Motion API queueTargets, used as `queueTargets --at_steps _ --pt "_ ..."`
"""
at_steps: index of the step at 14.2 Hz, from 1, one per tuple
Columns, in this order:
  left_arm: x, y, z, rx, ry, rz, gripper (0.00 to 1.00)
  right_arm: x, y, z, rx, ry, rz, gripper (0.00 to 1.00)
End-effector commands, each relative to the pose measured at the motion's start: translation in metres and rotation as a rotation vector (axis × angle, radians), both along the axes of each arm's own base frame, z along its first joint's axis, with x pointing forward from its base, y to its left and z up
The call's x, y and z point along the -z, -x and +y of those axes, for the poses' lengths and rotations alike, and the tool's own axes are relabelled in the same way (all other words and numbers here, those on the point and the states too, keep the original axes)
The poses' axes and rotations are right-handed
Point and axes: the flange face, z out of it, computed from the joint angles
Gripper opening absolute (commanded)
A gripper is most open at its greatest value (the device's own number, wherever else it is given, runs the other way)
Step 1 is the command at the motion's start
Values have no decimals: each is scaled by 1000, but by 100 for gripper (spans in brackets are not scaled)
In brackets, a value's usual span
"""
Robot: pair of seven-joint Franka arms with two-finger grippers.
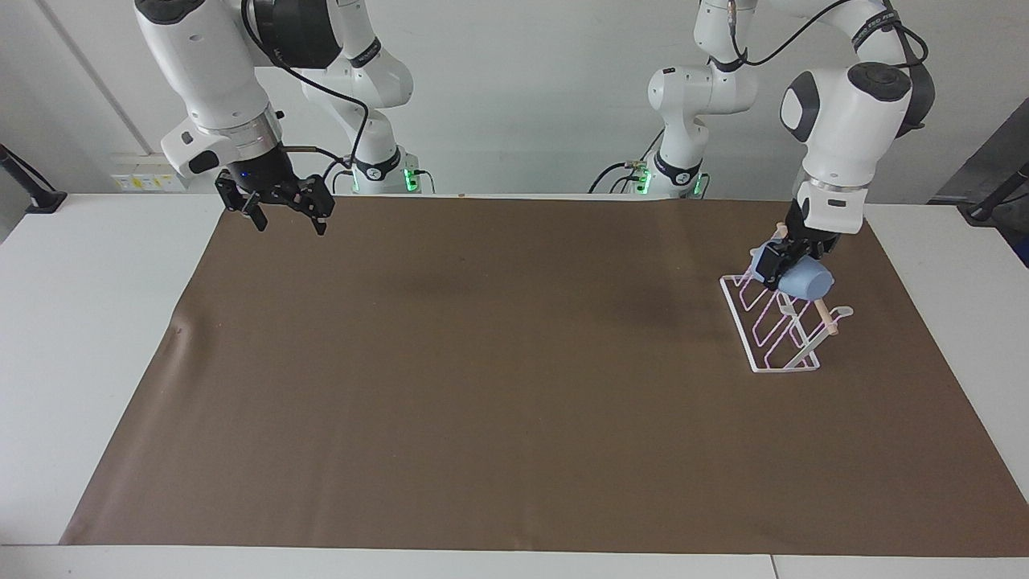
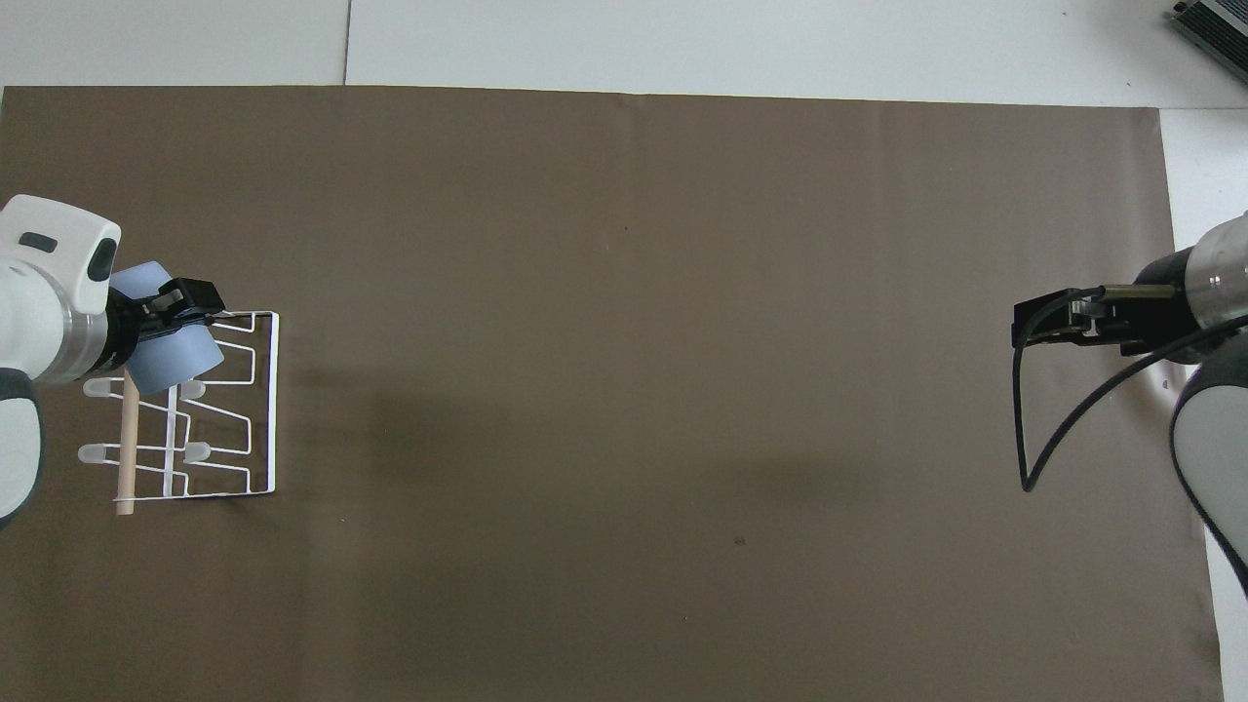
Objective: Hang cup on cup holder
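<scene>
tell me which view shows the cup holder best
The facing view: the cup holder shows in profile there, its sloped wire loops and wooden dowel visible under the cup held by the left gripper. The overhead view shows only a flattened wire outline, partly covered by the cup.

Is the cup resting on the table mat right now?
No, the left end effector holds the cup tilted in the air over the cup holder, clear of the mat.
</scene>
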Motion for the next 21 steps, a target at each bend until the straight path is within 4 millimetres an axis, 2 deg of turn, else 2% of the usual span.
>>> queueTargets --at_steps 1,3,7,9,13,17,19,21 --pt "-3 11 -14 -87 -87 -55 0 -2 2 -2 -20 9 9 100" --pt "-4 10 -10 -204 -73 -83 0 -2 2 0 -22 7 9 100" --pt "-4 12 -15 -336 -176 -157 0 -2 2 -1 -21 7 9 100" --pt "0 12 -14 -380 -253 -197 0 -9 6 -1 -21 7 -5 100" --pt "28 15 -54 -429 -320 -256 0 -18 10 -1 -22 8 -22 100" --pt "30 12 -52 -407 -379 -287 0 -20 11 -1 -22 8 -23 100" --pt "41 22 -53 -389 -428 -296 0 -20 11 -1 -22 8 -23 100" --pt "51 34 -80 -404 -439 -357 0 -20 11 -1 -22 8 -23 100"
